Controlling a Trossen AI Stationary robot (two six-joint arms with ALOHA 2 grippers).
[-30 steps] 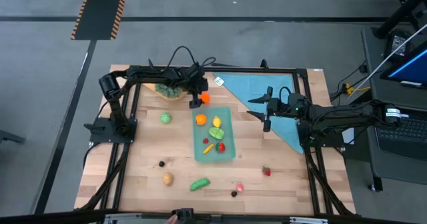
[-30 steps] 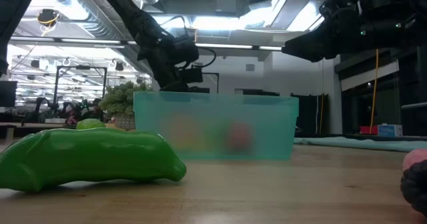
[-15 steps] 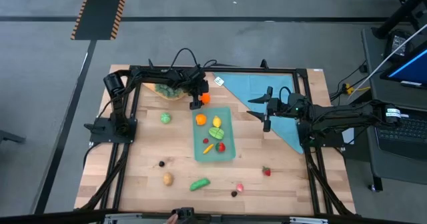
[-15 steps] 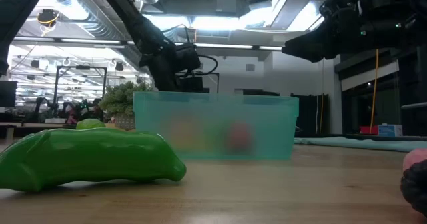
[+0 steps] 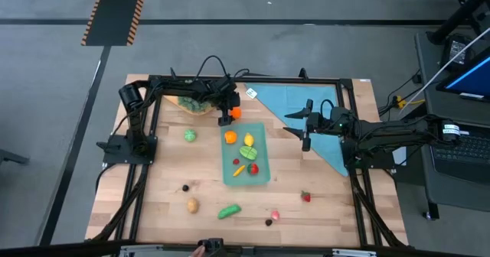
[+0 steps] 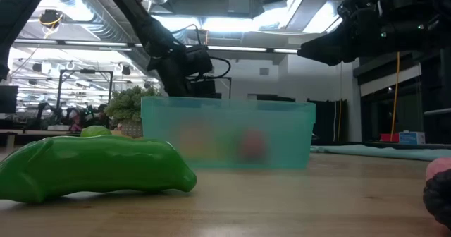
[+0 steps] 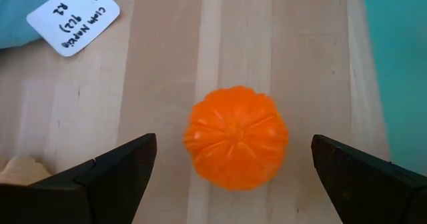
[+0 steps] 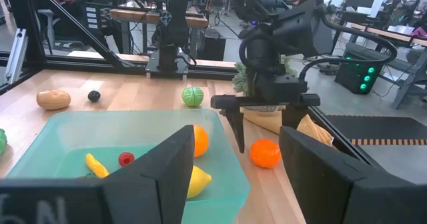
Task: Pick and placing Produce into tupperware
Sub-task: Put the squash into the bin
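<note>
The left claw [image 5: 224, 119] stands wide open and holds nothing; in its own wrist view its two dark fingers [image 7: 100, 177] flank an orange toy pumpkin [image 7: 235, 146] that sits on the wooden surface [image 5: 168, 173], with clear gaps on both sides and no contact. In the right wrist view the same claw [image 8: 265, 121] points straight down, its tips near the surface and just beside the pumpkin [image 8: 265, 153]. The left arm reaches from its base at the surface's left edge across the far side, bent over toward the far end of the tupperware [image 5: 247, 152]. The right claw [image 5: 305, 140] is partly open and empty, held up in the air to the right of the tupperware, over the edge of the light-blue cloth [image 5: 295, 98]; its arm stretches in level from the right side. The teal tupperware lies at the middle of the surface and holds an orange piece [image 5: 230, 137], a yellow one [image 5: 248, 140], a green-and-yellow one [image 5: 246, 151], a red one [image 5: 253, 167] and a small orange-yellow one [image 5: 238, 170]. Outside it, on the wood, lie a green round piece [image 5: 189, 135], a brown potato-like piece [image 5: 192, 205], a green pod [image 5: 228, 210], a red strawberry [image 5: 305, 196], a pink piece [image 5: 274, 214] and two small dark pieces [image 5: 185, 187]. A leafy green bunch [image 5: 191, 102] sits behind the left arm, and a white handwritten tag [image 7: 73, 18] lies near the pumpkin.
</note>
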